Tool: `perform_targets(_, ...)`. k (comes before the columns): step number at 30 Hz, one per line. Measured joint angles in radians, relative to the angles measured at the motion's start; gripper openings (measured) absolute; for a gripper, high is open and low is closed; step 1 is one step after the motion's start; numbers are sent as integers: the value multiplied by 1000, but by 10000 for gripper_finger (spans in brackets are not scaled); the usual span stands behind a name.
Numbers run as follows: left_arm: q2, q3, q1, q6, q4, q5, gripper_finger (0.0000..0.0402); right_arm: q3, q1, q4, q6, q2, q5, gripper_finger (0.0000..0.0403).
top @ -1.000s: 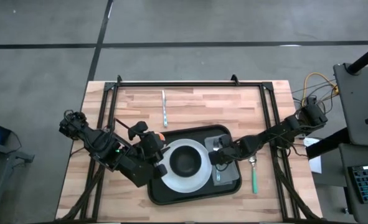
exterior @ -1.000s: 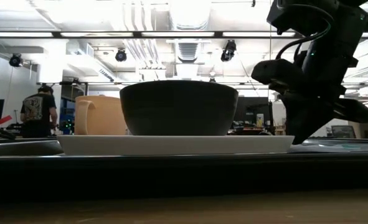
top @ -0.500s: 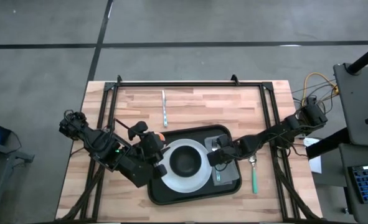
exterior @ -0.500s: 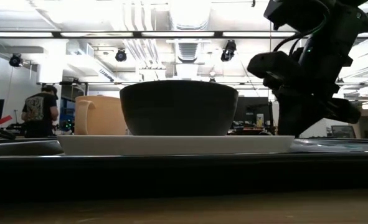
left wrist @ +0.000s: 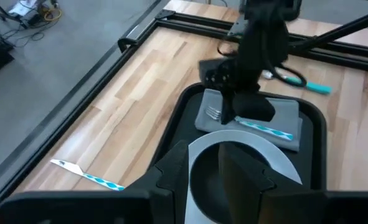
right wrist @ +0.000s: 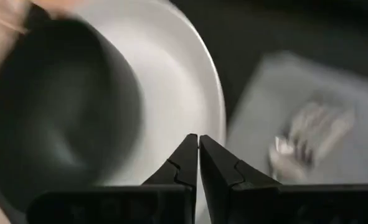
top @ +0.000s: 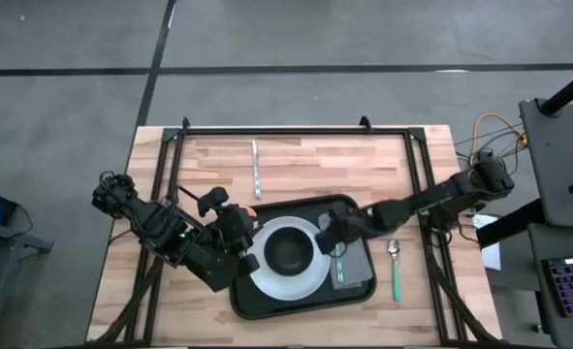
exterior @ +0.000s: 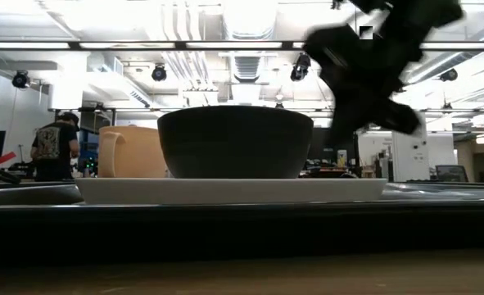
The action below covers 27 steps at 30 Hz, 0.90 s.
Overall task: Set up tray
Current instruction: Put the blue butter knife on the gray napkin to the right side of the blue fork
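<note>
Black tray [top: 359,288] near the table's front edge, holding a white plate [top: 305,276]. Left gripper [top: 250,242] high above the plate's left side, fingers partly apart, grip unclear. Right gripper [top: 325,242] above the grey napkin [top: 349,269], fingers together.

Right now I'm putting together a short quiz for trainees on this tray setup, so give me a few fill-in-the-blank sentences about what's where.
1. The dark bowl sits on the white ____.
2. The fork lies on the grey ____ inside the tray.
3. The spoon with the green handle lies on the wooden table, ____ the tray.
4. The right gripper, above the tray beside the bowl, has its fingers ____.

Missing words: plate; napkin; outside; shut
</note>
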<state>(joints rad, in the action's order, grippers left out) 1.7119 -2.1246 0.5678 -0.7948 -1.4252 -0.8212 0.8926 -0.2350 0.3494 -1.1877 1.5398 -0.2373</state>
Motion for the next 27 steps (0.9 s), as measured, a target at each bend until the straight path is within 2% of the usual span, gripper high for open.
perform_targets(5,0,0,-1,-5,-6,-49,70,164,108,4,178,11,-68,14)
perform_targets(9,0,0,-8,-108,-8,-185,70,319,208,-2,271,86,-133,44)
perform_targets(12,0,0,-27,-171,-81,-281,70,439,282,14,366,184,-70,75)
perform_targets(14,-1,16,-58,-214,-154,-288,70,521,322,99,380,243,-19,93)
perform_targets(16,-34,90,-104,-161,-130,-280,70,583,345,232,373,277,-14,109)
perform_targets(18,-67,179,-147,-175,-144,-266,70,626,346,297,383,284,-82,122)
perform_targets(23,-217,470,-313,-420,-130,-182,70,661,312,509,318,212,-329,149)
perform_targets(27,-344,705,-438,-489,-24,-173,70,657,302,599,325,132,-349,166)
